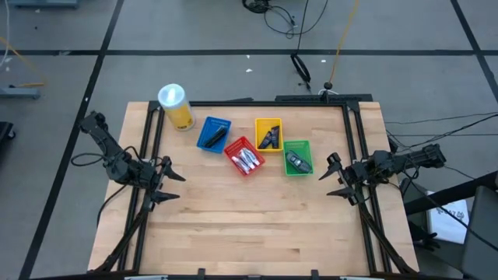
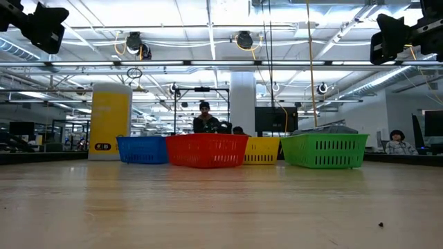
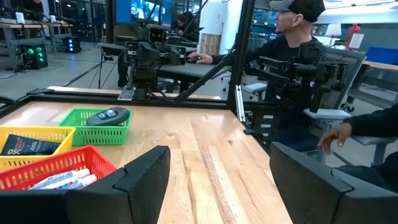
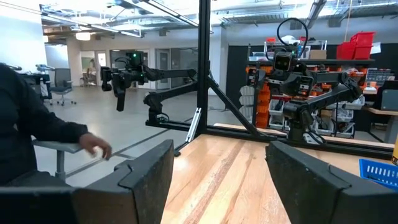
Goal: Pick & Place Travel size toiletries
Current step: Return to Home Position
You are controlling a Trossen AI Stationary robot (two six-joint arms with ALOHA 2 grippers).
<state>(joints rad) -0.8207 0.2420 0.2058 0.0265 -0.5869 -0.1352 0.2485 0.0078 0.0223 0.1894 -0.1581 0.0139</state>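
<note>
While the silvery-white mini tubes [image 1: 247, 161] lay in the red mesh basket [image 1: 236, 145], flat dark packets [image 1: 270, 138] filled the yellow basket [image 1: 257, 134] and a rounded grey piece [image 1: 296, 162] the green basket [image 1: 298, 143]. The left gripper [image 1: 175, 185] and the right gripper [image 1: 331, 176] hung at the edges of the wooden table [image 1: 249, 225], fingers apart, empty.

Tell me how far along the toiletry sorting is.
Done: tubes in red basket, packets in yellow basket, dark item in blue basket, grey piece in green basket. In hand: nothing; left gripper and right gripper hang open at table sides. Left: no loose toiletries visible.
</note>
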